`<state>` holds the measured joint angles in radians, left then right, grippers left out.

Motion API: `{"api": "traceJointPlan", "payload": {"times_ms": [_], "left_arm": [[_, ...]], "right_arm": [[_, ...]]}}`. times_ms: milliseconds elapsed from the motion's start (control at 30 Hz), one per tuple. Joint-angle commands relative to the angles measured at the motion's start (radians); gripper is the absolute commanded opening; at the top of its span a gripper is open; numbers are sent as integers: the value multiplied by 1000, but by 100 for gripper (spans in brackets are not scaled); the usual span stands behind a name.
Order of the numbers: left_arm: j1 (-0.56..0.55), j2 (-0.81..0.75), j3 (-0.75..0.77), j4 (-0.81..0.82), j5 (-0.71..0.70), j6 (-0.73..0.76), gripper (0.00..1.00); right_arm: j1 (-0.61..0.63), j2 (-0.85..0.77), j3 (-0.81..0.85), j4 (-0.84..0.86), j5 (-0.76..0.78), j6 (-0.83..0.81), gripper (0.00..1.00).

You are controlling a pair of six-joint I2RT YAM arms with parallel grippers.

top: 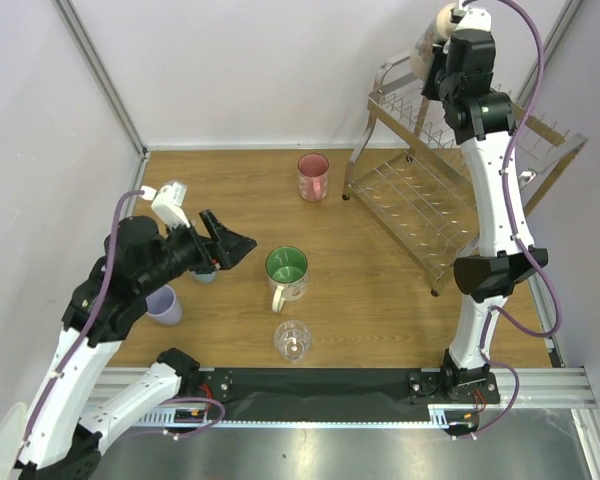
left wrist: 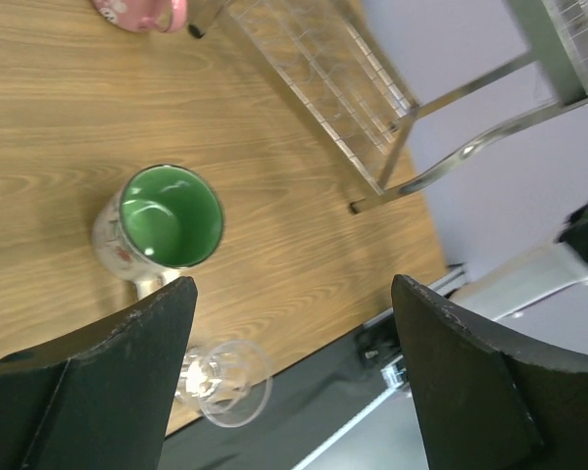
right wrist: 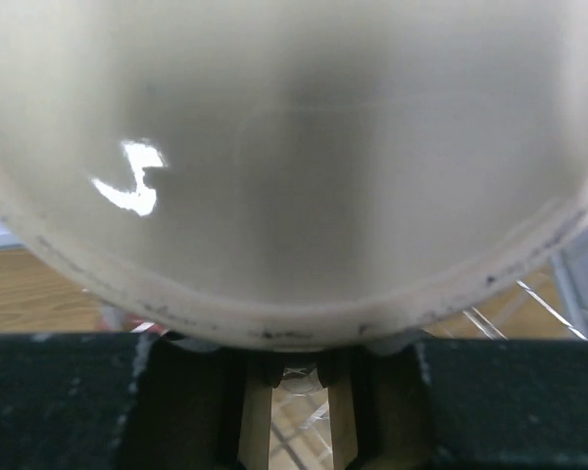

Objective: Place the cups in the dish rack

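My right gripper [top: 442,62] is raised over the upper tier of the chrome dish rack [top: 450,185] and is shut on the beige mug [top: 430,40], which fills the right wrist view [right wrist: 294,147]. My left gripper [top: 232,246] is open and empty, high over the table beside the light-blue tumbler [top: 205,273]. The lavender tumbler [top: 163,305] stands by the left arm. The white mug with green inside [top: 286,270], the clear glass [top: 293,340] and the pink mug [top: 313,177] stand on the table. The left wrist view shows the green-inside mug [left wrist: 167,220], the glass [left wrist: 220,384] and the rack's lower shelf [left wrist: 323,69].
Grey walls close in the wooden table at the left, back and right. A black strip and metal rail [top: 310,385] run along the near edge. The rack's legs [top: 352,175] stand on the table at the back right.
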<state>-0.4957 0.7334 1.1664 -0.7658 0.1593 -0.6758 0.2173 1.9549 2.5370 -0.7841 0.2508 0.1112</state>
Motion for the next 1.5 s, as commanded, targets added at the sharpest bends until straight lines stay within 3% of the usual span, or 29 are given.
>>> {"api": "traceJointPlan", "payload": {"times_ms": [0,167,767,967,1200,1467], "left_arm": [[6,58,53,-41,-6,110,87],[6,106,72,-38,-1,145,88],[13,175,113,-46,26,179,88],[19,172,118,-59,23,180,88],[23,167,105,-63,28,182,88],[25,178,104,-59,43,191,88]], "right_arm": [[-30,-53,34,129,93,-41,0],[-93,-24,49,83,44,-2,0],[-101,22,32,11,-1,48,0],[-82,44,75,-16,-7,79,0],[7,-7,55,19,84,-5,0],[10,-14,33,9,93,-15,0]]}}
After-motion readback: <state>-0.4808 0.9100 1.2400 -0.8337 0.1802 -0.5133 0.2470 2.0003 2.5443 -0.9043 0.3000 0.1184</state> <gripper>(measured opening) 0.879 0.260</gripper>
